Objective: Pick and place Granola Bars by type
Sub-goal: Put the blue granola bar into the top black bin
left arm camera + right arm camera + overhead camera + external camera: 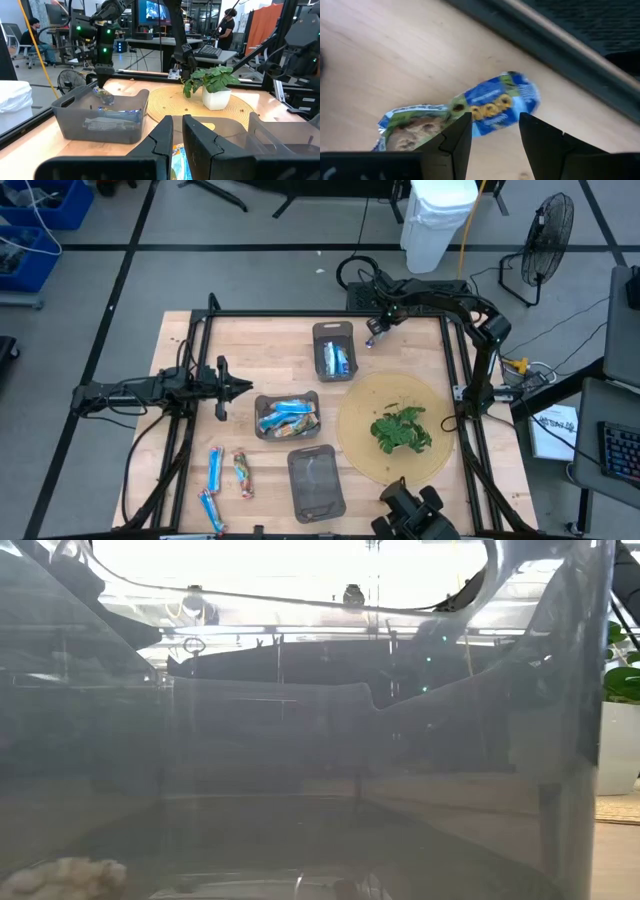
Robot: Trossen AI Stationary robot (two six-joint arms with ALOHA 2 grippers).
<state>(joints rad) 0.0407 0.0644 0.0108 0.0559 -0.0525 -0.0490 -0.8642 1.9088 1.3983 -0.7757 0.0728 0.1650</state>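
Observation:
A blue-wrapped granola bar [470,112] lies flat on the wooden table, just right of the far grey tray [335,350], which holds blue bars. My right gripper [495,120] points steeply down at it. It is open, with a fingertip on each side of the bar's middle and no touch that I can see. From above it shows at the tray's far right corner [373,330]. My left gripper [228,387] waits level at the table's left, its fingers [165,137] a narrow slit apart, holding nothing.
The middle tray [287,415] holds several mixed bars and the near tray [316,480] stands below it. Three loose bars [215,467] lie at the near left. A potted plant [400,428] sits on a round mat [360,450]. A tray wall [300,740] blocks the low view.

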